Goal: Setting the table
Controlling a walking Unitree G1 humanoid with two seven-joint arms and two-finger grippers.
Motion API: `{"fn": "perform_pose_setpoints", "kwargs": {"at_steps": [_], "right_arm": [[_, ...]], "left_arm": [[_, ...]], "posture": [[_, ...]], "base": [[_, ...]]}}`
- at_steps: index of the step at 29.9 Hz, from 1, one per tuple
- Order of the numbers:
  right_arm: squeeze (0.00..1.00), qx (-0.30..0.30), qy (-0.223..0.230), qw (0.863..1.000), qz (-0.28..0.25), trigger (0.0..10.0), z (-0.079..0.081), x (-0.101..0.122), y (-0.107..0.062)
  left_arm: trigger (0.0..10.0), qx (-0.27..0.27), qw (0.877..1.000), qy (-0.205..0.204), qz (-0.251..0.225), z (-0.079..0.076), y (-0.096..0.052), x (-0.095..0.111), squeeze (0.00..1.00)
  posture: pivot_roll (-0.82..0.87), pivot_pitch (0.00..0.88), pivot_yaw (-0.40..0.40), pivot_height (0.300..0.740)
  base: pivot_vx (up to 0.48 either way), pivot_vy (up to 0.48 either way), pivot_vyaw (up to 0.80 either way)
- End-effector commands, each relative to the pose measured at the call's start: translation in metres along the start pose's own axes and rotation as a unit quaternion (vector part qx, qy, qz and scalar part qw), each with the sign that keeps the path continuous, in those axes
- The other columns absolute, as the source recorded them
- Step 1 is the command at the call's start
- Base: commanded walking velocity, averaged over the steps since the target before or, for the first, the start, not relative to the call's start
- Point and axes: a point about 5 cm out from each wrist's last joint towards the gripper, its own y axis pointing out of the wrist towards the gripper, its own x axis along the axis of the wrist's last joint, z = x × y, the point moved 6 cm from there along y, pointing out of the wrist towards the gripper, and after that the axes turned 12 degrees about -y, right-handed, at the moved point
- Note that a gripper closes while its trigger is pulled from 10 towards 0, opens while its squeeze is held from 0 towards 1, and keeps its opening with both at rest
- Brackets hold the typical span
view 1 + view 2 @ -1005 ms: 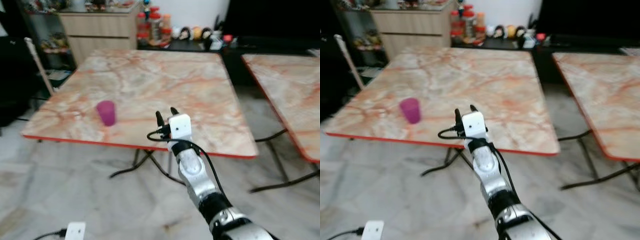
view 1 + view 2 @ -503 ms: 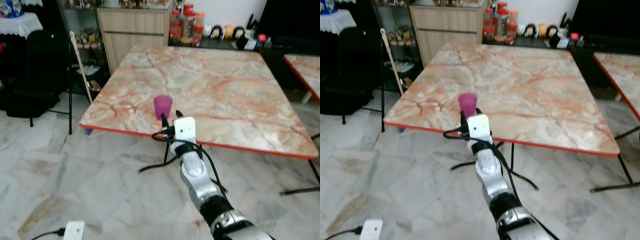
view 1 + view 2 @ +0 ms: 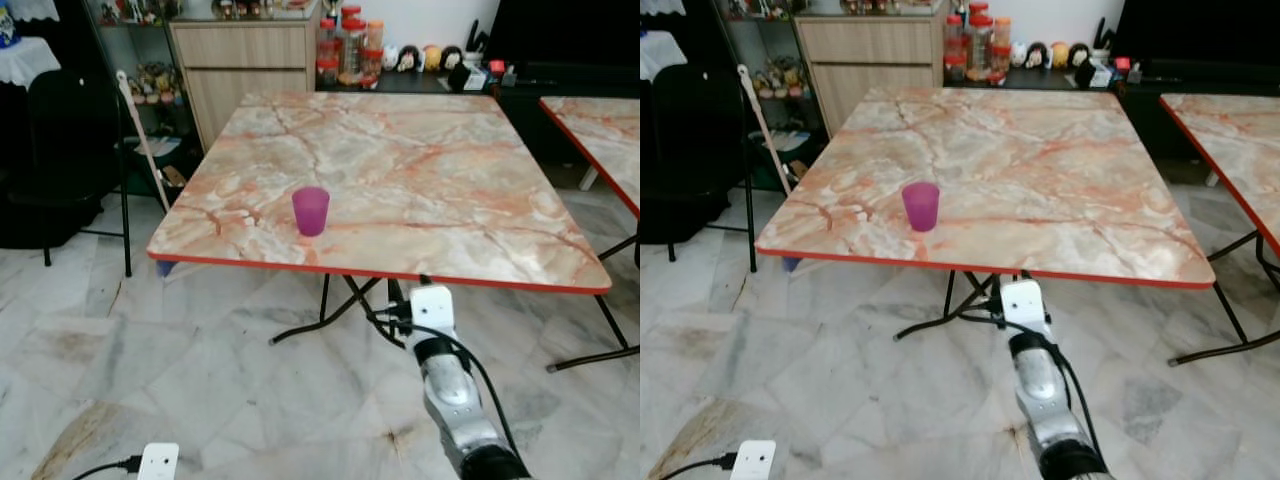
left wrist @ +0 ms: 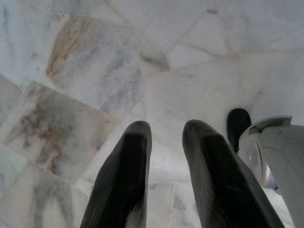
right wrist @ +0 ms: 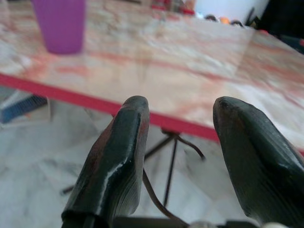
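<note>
Purple cup [image 3: 311,210] is shown upright on the marble-patterned tabletop [image 3: 420,180], near the red-trimmed front edge and toward the robot's left side of the surface. Nothing is seen touching the cup. In the right wrist view the same cup [image 5: 59,23] is seen beyond the red edge, on the tabletop [image 5: 190,61].

Right pincer [image 3: 404,293] is held in front of the tabletop's front edge, below the level of the surface, with the folding black legs [image 3: 340,305] of the tabletop behind it. It is well apart from the cup and to the robot's right of it. Its two black fingers [image 5: 114,156] are seen spread apart with nothing between them.

Left pincer [image 4: 166,142] is pointed down at the pale marble floor [image 4: 95,71]. Its two fingers [image 4: 126,175] are seen with a narrow gap between them and nothing gripped; part of the robot's white body [image 4: 275,161] is visible beside them.

A second marble tabletop [image 3: 600,125] is seen to the robot's right. A wooden cabinet [image 3: 245,60] and a row of jars [image 3: 345,50] are seen against the far wall. A black chair [image 3: 65,150] is placed to the robot's left, and the left pincer's white housing is held above the floor.
</note>
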Motion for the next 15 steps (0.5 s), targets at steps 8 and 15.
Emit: {"fn": "perform_pose_setpoints", "kwargs": {"at_steps": [8,15], "right_arm": [[0.00,0.041,0.033,0.980,0.192,10.0,0.013,-0.092,-0.045],[0.00,0.053,0.035,0.962,0.266,10.0,0.018,-0.121,-0.064]], "left_arm": [[10.0,-0.001,1.000,0.003,-0.004,0.000,0.000,0.000,0.00],[10.0,-0.001,1.000,0.007,-0.003,0.001,0.000,0.000,0.00]], "posture": [[0.05,0.000,0.013,0.727],[0.05,0.000,0.016,0.727]], "base": [[0.000,0.000,0.00],[0.000,0.000,0.00]]}}
